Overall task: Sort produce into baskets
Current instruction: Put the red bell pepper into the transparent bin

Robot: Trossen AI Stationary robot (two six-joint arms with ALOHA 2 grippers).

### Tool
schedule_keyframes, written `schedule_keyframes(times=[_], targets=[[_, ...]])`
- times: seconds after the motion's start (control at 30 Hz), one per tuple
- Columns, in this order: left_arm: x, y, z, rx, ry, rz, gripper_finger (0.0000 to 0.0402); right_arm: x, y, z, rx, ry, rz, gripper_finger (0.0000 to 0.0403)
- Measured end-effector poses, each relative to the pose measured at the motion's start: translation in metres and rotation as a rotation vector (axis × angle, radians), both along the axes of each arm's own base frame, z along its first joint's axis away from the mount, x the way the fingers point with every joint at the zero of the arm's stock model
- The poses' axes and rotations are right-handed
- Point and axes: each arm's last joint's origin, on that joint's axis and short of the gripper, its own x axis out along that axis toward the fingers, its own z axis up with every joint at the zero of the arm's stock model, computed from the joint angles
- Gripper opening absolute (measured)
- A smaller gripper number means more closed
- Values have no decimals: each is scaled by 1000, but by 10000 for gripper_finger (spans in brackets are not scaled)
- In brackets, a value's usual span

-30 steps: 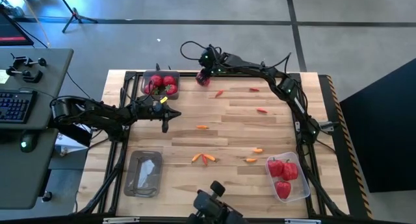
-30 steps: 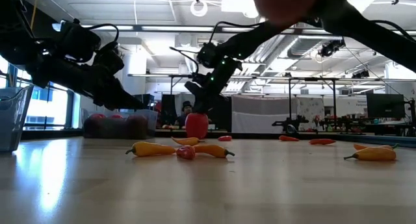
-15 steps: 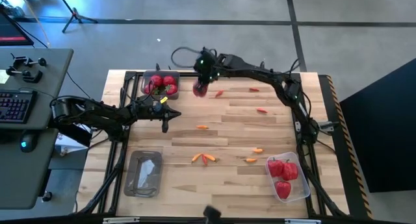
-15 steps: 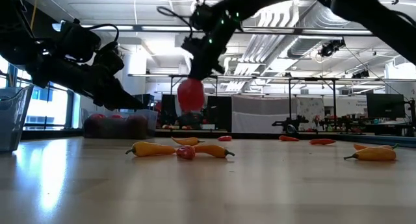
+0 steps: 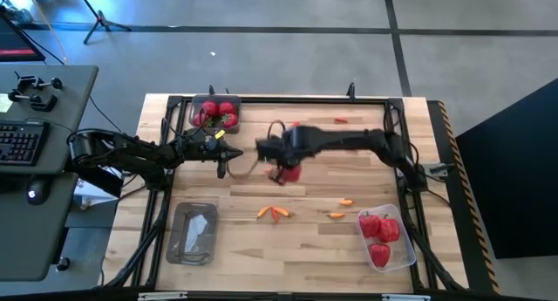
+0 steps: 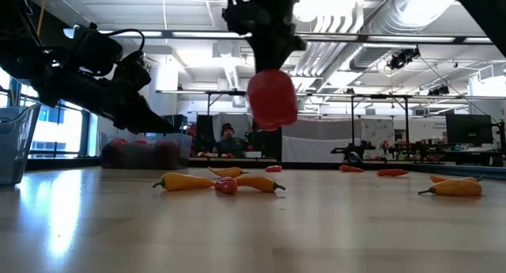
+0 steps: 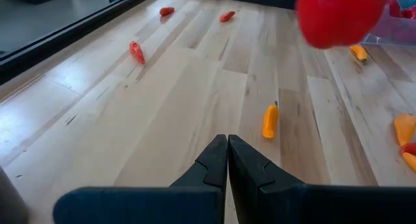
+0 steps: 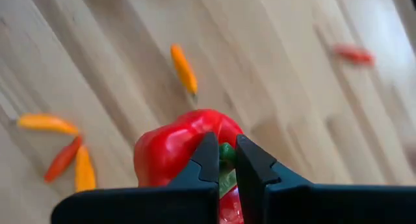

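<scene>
Right wrist view shows the right end effector (image 8: 224, 160) pinching a red pepper (image 8: 179, 149) by its green stem, hanging above mid-surface (image 5: 314, 192). Glossy, hollow and light, it looks likely to swing; the stiff stem seems the surest hold. The left end effector (image 7: 227, 160) is pressed together, empty, near the fruit tub (image 5: 215, 114). Slim, waxy chillies (image 5: 274, 213) lie scattered on pale wood.

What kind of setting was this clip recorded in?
Most likely an open-plan robotics lab or workshop: exposed ceiling ducts, rows of monitor benches behind the wooden table, and a keyboard desk beside the rig.
</scene>
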Motion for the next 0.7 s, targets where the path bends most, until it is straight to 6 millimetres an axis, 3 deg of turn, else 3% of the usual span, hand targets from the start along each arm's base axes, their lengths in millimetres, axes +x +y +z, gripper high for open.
schedule_keyframes(times=[0.27,0.43,0.7], targets=[[0,0,0,10,1,-5,0,-34,84,13,-15,67,-199,5],[0,0,0,9,1,-6,0,-56,132,21,42,19,-268,5],[0,0,0,6,1,-8,0,-109,192,11,134,95,-386,5]])
